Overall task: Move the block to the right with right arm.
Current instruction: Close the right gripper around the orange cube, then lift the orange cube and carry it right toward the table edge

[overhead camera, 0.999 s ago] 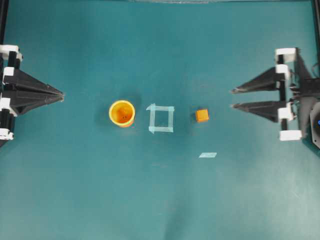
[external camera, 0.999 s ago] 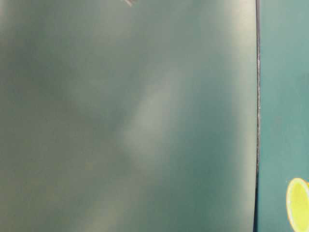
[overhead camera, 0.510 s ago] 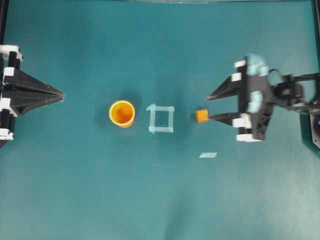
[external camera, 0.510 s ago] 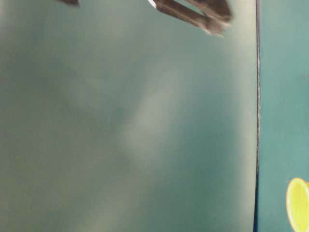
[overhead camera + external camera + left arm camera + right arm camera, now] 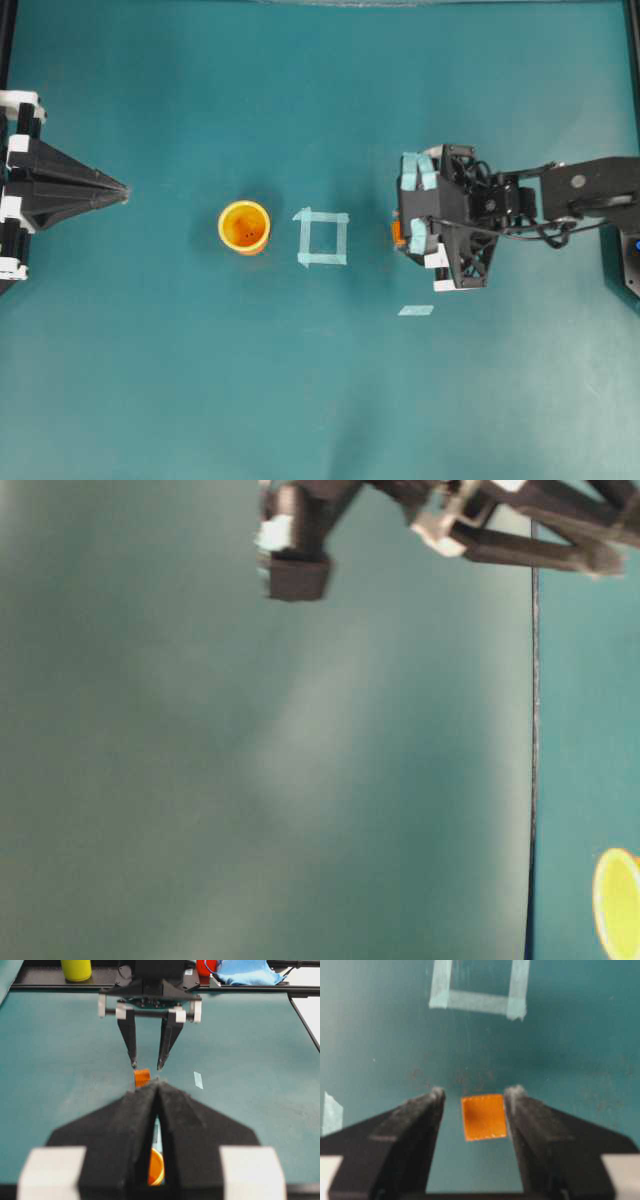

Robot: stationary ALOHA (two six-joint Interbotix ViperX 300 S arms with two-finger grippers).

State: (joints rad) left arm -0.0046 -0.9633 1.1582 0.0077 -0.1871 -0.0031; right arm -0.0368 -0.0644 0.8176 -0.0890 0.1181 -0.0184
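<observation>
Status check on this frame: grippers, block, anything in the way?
Right gripper open, straddling block. Left gripper shut, parked. Block on table, ungripped. Path right unobstructed.

Right gripper (image 5: pixel 475 1094) spread wide (left gripper (image 5: pixel 157 1091) closed).

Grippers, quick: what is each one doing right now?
Left gripper: shut, holding nothing.
Right gripper: open, its fingers either side of the block, not gripping it.

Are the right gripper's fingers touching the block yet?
Apart. In the right wrist view the block sits between the open right gripper fingers, with teal table showing as a gap on the left side.
</observation>
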